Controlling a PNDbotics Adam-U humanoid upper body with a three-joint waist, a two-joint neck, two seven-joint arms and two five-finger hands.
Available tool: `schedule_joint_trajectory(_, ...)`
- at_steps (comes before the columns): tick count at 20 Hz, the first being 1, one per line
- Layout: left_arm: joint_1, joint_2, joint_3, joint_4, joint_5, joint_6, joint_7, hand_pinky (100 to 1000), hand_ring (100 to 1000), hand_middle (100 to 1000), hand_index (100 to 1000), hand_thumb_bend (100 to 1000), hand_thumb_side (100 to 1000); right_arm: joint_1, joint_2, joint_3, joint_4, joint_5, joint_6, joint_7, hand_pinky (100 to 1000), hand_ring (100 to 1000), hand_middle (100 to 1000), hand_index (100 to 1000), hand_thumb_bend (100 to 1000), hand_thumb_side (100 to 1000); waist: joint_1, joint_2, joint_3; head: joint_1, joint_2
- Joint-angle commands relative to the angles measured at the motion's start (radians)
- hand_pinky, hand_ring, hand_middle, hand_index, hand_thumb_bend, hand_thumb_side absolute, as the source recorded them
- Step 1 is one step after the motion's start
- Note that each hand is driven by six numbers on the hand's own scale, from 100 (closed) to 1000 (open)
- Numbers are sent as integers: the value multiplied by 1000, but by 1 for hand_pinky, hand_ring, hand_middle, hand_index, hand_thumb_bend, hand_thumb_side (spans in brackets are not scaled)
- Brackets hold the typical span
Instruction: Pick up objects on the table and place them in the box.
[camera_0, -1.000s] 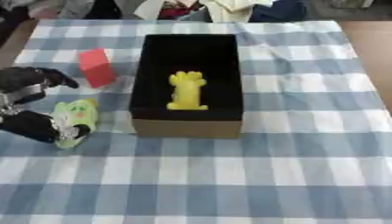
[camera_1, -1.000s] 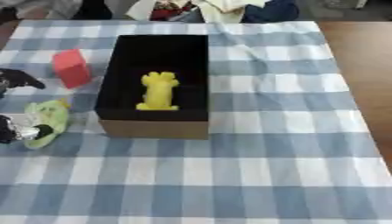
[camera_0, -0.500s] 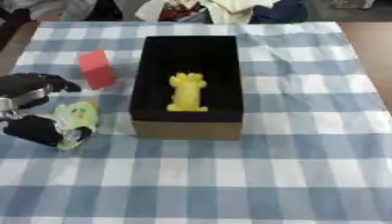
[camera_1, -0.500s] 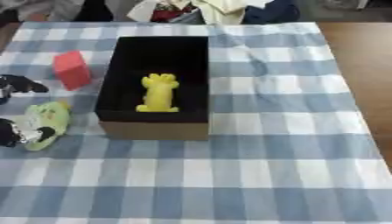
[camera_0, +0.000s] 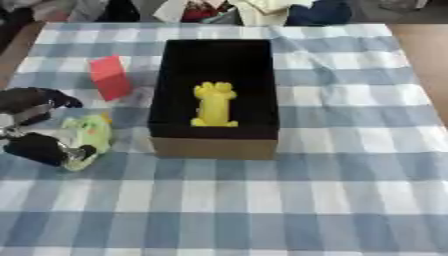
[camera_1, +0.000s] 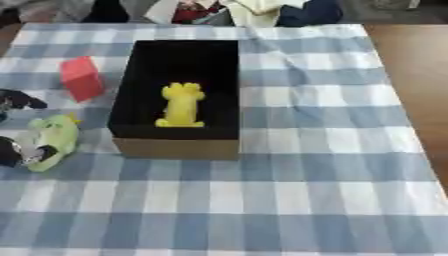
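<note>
Blue-and-white checked cloth (camera_0: 262, 200) covers the table; the nearest part carries nothing but the pattern. Bare brown tabletop shows along the right edge.

Next in, at the left edge: left hand (camera_0: 35, 122), black with silver at the joints, lying around a pale green soft toy (camera_0: 86, 137). Upper fingers arch over the toy's far side, a thick black part sits at its near side, and the tip of that part touches the toy's lower end. Fingers are curled about the toy but not fully closed on it; whether the upper fingers touch it I cannot tell. Toy rests on the cloth, just left of the box and apart from it.

Centre: cardboard box (camera_0: 210, 147), brown outside, black inside, open on top, long axis running away from the camera. A yellow toy (camera_0: 214, 104) lies on its floor, in the near half.

Further back, left of the box: red block (camera_0: 110, 77), tilted, standing on the cloth, near the box wall but apart from it.

Far edge: heap of clothing (camera_1: 236, 10) in mixed colours beyond the cloth.

Right hand: shows in neither eye view.
</note>
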Motion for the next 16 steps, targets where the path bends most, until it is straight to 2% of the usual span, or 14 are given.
schedule_joint_trajectory(1, -19, 17, 5, 16, -6, 49, -59, 872, 932, 881, 952, 430, 569, -4, -19, -16, -17, 5, 4, -4, 917, 911, 890, 863, 279, 956, 0, -14, -1, 4, -6)
schedule_joint_trajectory(13, -51, -17, -36, 120, -19, 31, -72, 873, 891, 795, 917, 445, 571, 3, -11, -19, -17, -2, -1, -6, 922, 913, 891, 858, 254, 957, 1, -10, -8, 12, -11)
schedule_joint_trajectory(16, -60, -23, -47, 144, -29, 20, -79, 874, 883, 787, 912, 443, 568, -26, -6, -12, -17, -5, 17, 2, 923, 914, 881, 858, 249, 957, 1, -11, -8, 12, -12)
